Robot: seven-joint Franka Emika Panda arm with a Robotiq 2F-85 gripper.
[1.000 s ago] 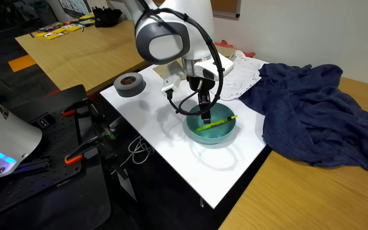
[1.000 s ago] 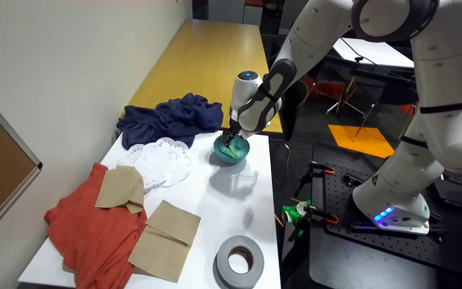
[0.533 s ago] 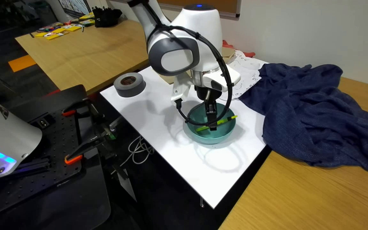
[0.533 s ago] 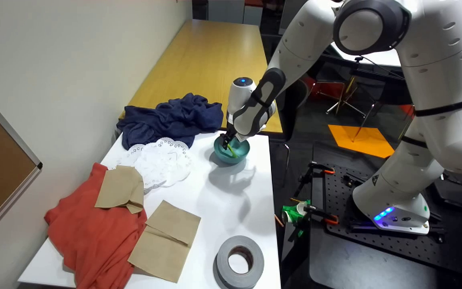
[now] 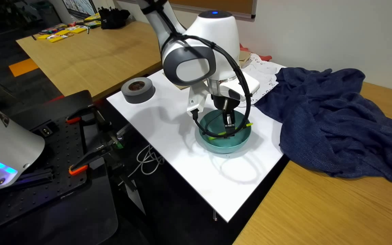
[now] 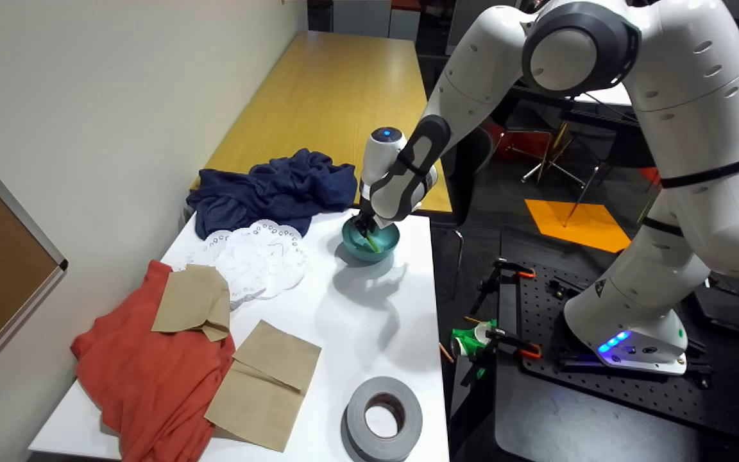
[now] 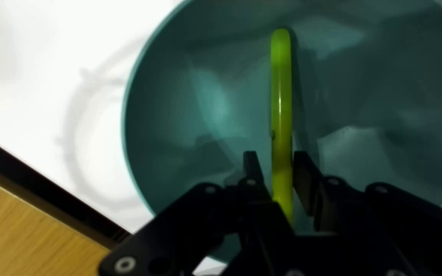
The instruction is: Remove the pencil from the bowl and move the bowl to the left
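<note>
Pencil (image 7: 281, 96) straddled by the pincer (image 7: 276, 163) in the wrist view: jaws parted, gap at left, touch at right unclear! Removal step, I'd say; squeeze next, then lift from the bowl (image 7: 159, 115) it's lying in. Pencil's near end hides behind the pincer, bowl's far edge cropped!
</note>
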